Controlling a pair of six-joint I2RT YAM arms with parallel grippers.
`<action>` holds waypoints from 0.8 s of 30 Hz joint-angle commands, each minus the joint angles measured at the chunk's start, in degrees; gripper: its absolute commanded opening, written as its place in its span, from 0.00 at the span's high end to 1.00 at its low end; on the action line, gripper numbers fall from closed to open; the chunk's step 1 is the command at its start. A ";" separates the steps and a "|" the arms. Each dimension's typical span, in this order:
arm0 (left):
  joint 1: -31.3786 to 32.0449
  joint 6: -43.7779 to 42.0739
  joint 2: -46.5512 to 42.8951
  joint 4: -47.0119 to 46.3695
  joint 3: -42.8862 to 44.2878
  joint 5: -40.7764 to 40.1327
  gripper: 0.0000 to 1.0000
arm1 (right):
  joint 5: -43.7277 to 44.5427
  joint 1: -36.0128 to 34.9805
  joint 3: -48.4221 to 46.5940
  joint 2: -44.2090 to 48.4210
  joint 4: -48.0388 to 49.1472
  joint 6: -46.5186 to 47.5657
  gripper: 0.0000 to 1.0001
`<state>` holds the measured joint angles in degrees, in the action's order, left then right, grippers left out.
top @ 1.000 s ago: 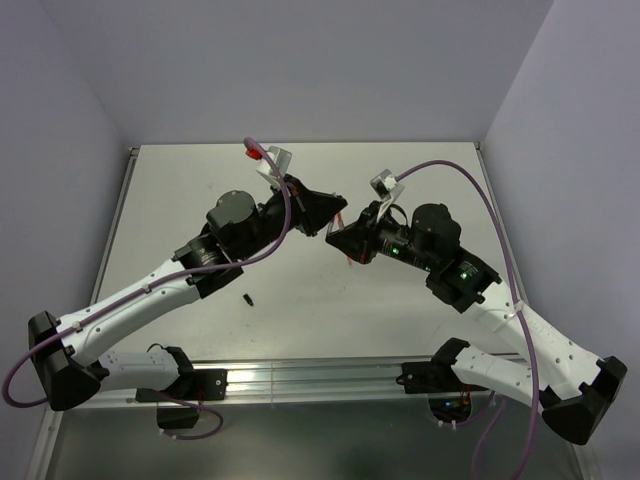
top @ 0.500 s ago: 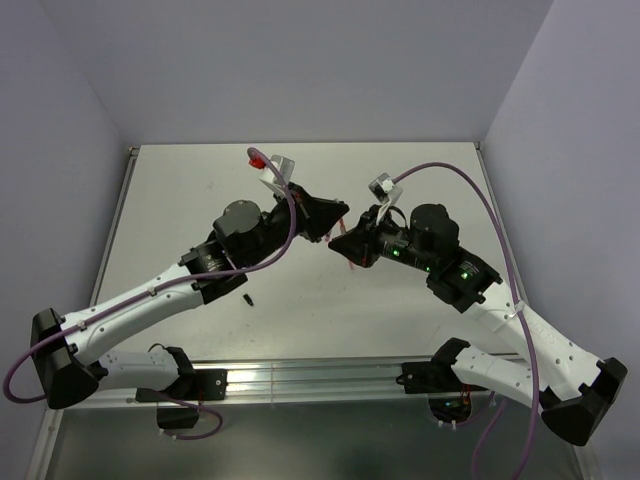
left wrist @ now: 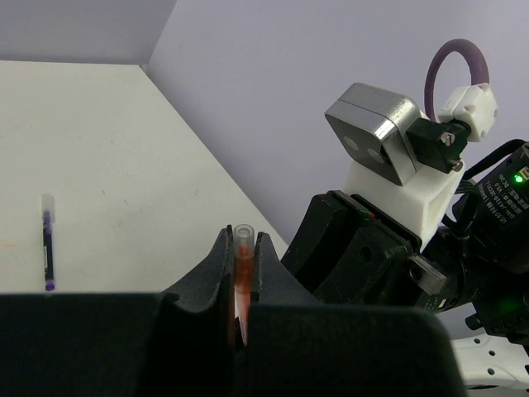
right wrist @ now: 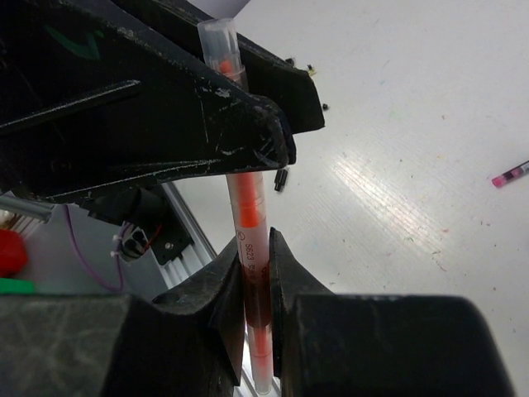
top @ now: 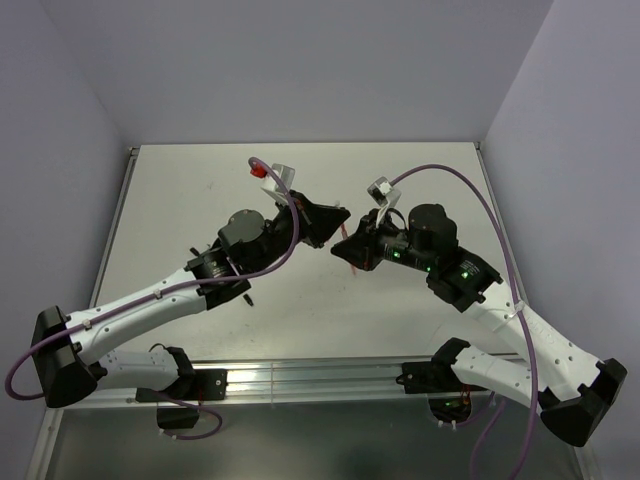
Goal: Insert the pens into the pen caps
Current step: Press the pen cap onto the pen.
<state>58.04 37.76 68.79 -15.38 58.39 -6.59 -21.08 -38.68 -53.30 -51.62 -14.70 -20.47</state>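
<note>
One orange pen (right wrist: 252,223) pinched by left gripper (left wrist: 242,248) and right gripper (right wrist: 252,256), one clear cap (right wrist: 217,40) at its tip, one purple pen (left wrist: 47,244), one red pen (right wrist: 511,174), one black cap (top: 246,298) near left.

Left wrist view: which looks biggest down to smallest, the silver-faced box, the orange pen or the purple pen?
1. silver-faced box
2. orange pen, pinched in the left gripper
3. purple pen: thinner, but farther away, so those two may really match

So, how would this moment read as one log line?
left pincer: shut on clear cap | right pincer: shut on orange pen | pen end inside cap, held above table
</note>
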 commanded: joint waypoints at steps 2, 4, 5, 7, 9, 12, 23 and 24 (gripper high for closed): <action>6.82 2.06 0.81 11.07 -4.34 13.97 1.00 | 9.13 3.52 -5.32 -0.33 16.81 -2.12 1.00; 7.00 2.06 0.90 11.16 -4.51 13.89 1.00 | 8.78 3.61 -5.41 -0.50 16.81 -2.21 1.00; 7.08 2.06 0.90 11.24 -4.51 13.62 1.00 | 8.78 3.61 -5.41 -0.59 16.90 -2.29 1.00; 7.09 1.88 0.73 11.42 -4.43 13.27 1.00 | 8.86 3.69 -5.50 -0.68 16.63 -2.21 1.00; 7.09 1.88 0.64 11.42 -4.43 13.36 1.00 | 9.04 3.70 -5.59 -0.50 16.63 -2.29 1.00; 7.09 1.79 0.64 11.77 -3.64 11.52 1.00 | 7.55 3.78 -6.03 -1.03 16.37 -2.29 1.00; 5.07 -6.91 -2.44 19.41 13.13 -6.32 0.70 | -0.62 3.61 -6.82 -3.84 15.14 -2.56 1.00; 4.54 -7.08 -2.61 19.59 14.20 -7.11 0.65 | -1.32 3.52 -6.73 -3.93 15.14 -2.56 1.00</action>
<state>60.55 33.45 68.23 -1.93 68.14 -15.73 -25.89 -37.28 -56.29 -54.87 -8.78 -21.39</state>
